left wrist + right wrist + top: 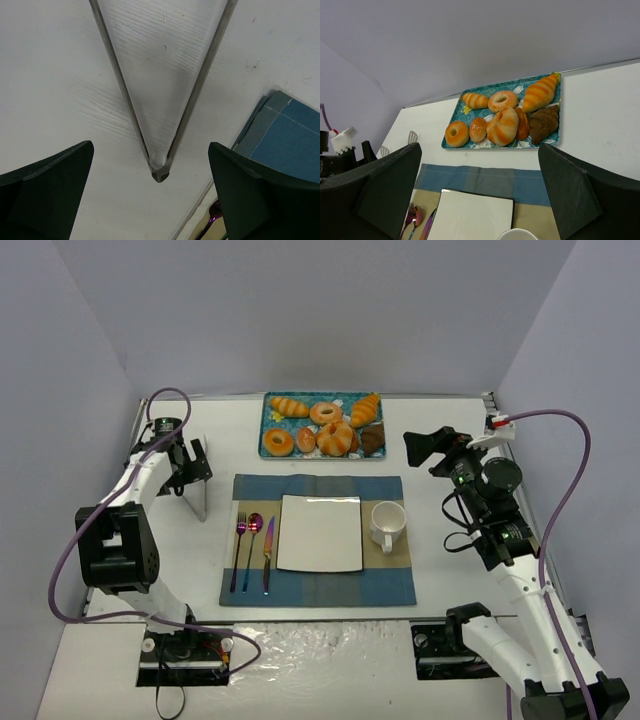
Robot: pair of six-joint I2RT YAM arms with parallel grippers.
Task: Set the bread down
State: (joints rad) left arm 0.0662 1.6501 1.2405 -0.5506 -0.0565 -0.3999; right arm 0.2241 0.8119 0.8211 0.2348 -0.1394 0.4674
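Observation:
The bread [306, 438] is a small glossy orange oval roll lying on the blue patterned tray [270, 405] at the back of the table, between a ring donut and a large ridged bun. The right wrist view shows the bread [478, 129] on the tray [559, 112] too. My right gripper [425, 447] [479, 146] hovers open and empty, right of the tray, facing it. Metal tongs [200, 502] lie on the table left of the placemat. My left gripper [197, 465] [150, 145] is open over the tongs [160, 172], whose joined end sits between the fingers, untouched.
A blue and tan placemat [318, 585] holds a square white plate [320, 532], a white cup [386, 525] to its right, and a fork, spoon and knife [253, 540] to its left. Croissants, donuts and a brown pastry share the tray. Grey walls enclose the table.

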